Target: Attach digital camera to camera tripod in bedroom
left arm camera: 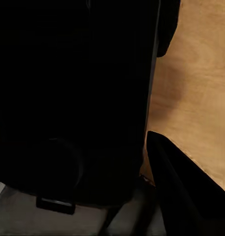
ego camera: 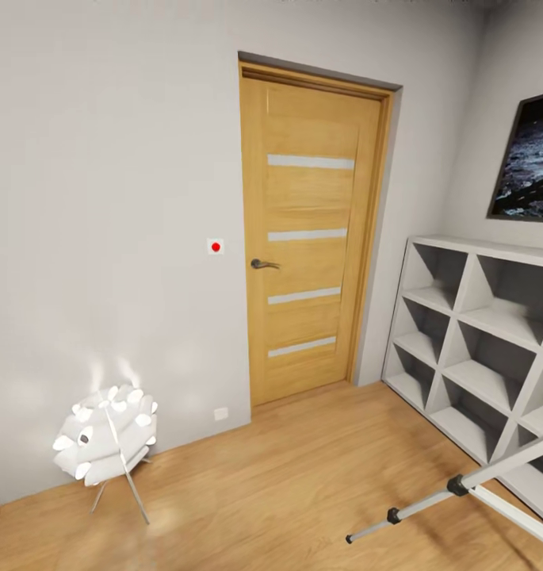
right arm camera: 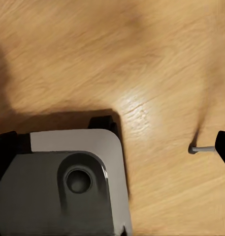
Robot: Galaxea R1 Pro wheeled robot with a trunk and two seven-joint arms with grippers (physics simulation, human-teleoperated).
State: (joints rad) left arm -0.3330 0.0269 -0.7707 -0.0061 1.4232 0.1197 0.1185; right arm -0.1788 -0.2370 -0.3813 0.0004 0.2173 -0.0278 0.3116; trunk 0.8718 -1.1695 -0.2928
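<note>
The bedroom shows in the head view, with an oak door (ego camera: 309, 238) with pale stripes in a light grey wall. The camera tripod (ego camera: 459, 485) reaches in at the lower right, where silver legs with black joints slant over the wood floor. In the left wrist view a large black mass (left arm camera: 73, 98) sits close before the lens. I cannot tell whether it is the digital camera. One dark finger (left arm camera: 176, 191) shows beside it. My right gripper (right arm camera: 112, 147) hangs over the floor with its black fingertips (right arm camera: 224, 147) far apart and nothing between them.
A white cube shelf (ego camera: 477, 341) stands along the right wall under a dark poster (ego camera: 529, 162). A white petal lamp (ego camera: 108, 436) on thin legs stands at the left wall. A grey part of the robot (right arm camera: 68, 182) and a thin metal foot (right arm camera: 201, 149) show below the right gripper.
</note>
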